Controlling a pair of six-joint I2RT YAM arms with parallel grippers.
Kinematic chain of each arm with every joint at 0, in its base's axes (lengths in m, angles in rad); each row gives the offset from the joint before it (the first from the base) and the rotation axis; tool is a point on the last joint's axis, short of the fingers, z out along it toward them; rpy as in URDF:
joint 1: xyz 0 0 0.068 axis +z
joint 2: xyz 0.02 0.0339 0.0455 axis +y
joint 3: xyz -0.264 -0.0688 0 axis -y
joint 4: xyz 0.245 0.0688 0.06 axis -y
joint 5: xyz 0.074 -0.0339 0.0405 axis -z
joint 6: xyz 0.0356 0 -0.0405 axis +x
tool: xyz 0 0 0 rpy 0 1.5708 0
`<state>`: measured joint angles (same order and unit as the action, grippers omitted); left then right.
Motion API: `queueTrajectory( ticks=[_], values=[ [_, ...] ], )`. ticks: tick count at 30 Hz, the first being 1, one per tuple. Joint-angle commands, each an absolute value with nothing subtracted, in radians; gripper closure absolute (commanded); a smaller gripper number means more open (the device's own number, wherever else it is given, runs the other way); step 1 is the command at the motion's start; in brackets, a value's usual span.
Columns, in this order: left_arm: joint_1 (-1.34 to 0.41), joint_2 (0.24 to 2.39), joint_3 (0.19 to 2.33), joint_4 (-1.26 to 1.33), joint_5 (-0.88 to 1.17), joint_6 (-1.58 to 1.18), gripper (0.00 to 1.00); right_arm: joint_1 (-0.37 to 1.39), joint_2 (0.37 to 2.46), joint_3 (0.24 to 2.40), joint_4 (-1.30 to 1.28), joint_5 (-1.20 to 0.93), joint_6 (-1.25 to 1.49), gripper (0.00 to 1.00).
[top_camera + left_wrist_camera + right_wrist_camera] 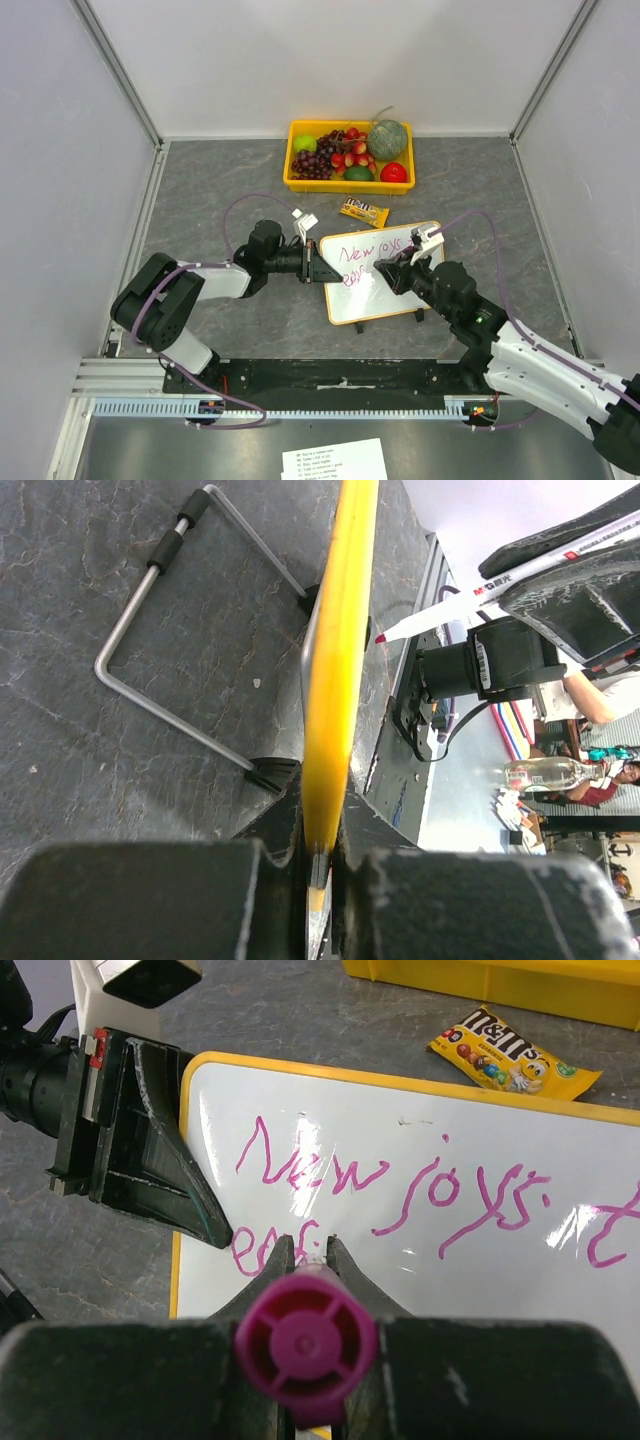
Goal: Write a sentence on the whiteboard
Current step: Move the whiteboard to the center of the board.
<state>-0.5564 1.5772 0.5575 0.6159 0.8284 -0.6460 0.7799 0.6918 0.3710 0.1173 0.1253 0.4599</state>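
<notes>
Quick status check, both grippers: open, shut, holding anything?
Left gripper: shut on the whiteboard, clamping its orange-yellow frame edge.
Right gripper: shut on the marker, with the purple end towards the wrist camera.

I get bright, even overhead light with soft shadows, glare streaks on the whiteboard point(450, 1130), and both wrist views blurring close to the lens.

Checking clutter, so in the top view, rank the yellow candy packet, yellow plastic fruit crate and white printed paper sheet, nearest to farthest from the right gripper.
From right gripper:
1. Yellow candy packet, just past the whiteboard.
2. Yellow plastic fruit crate, far edge.
3. White printed paper sheet, near edge.
</notes>
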Motion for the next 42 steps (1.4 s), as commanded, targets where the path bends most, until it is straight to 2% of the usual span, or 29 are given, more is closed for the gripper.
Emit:
queueTrajectory(
  ticks=[1, 42],
  values=[
    [-0.503, 1.629, 0.538, 0.474, 0.695, -0.568, 0.98, 0.793, 0.742, 0.373, 0.250, 0.175, 0.420, 1.00],
    [-0.488, 1.689, 0.574, 0.411, 0.698, -0.532, 0.98, 0.808, 0.785, 0.351, 0.328, 0.210, 0.437, 1.00]
  ],
)
